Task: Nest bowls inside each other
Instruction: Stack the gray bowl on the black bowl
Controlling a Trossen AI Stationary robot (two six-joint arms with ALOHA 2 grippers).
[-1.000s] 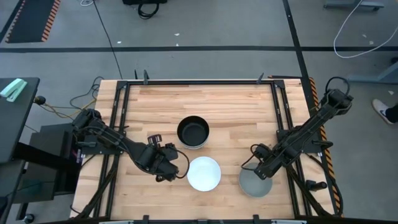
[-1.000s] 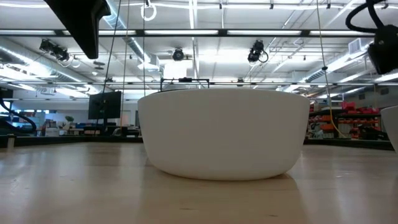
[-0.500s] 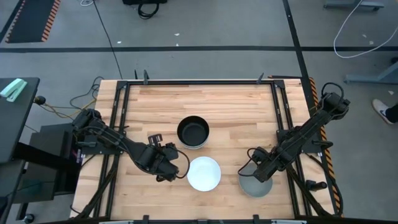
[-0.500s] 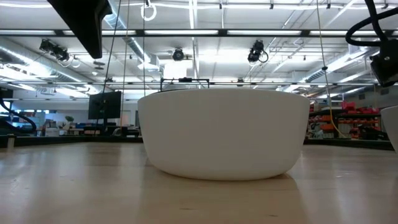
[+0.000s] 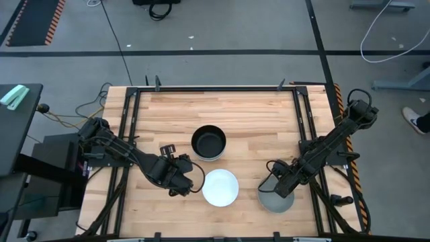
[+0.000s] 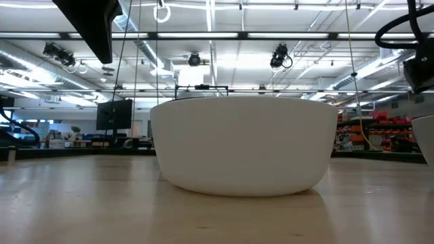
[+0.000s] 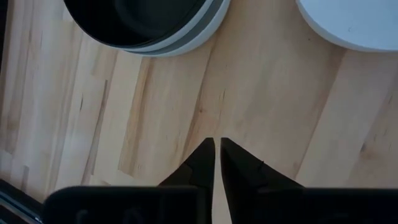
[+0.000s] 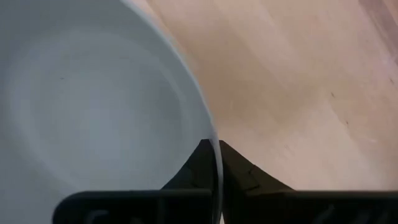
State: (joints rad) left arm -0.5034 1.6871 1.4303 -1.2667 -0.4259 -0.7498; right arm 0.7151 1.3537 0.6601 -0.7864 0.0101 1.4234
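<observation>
A light grey bowl [image 5: 275, 199] stands near the table's front right, and my right gripper [image 5: 276, 187] is shut on its far rim. A white bowl [image 5: 220, 187] sits on the table at the front middle and fills the low view [image 6: 244, 146]. Behind it a black bowl [image 5: 209, 142] sits nested in other bowls, whose grey and white rims [image 7: 198, 32] show beneath it. My left gripper [image 5: 189, 181] hovers shut just left of the white bowl, holding nothing; its fingertips [image 7: 216, 149] are over bare wood. My right gripper pinches the light grey bowl's rim [image 8: 214, 140], one finger inside the bowl and one outside. The fingers point almost straight down. The bowl stands upright on the table.
Bare wooden tabletop [image 5: 222, 111] stretches behind the bowls to the far edge. Black metal frame rails [image 5: 131, 128] run along both sides of the table, under the arms.
My right gripper has moved a little toward the table's left and near edge, onto the light grey bowl's far rim, and has shut on it. The bowls have stayed where they were.
</observation>
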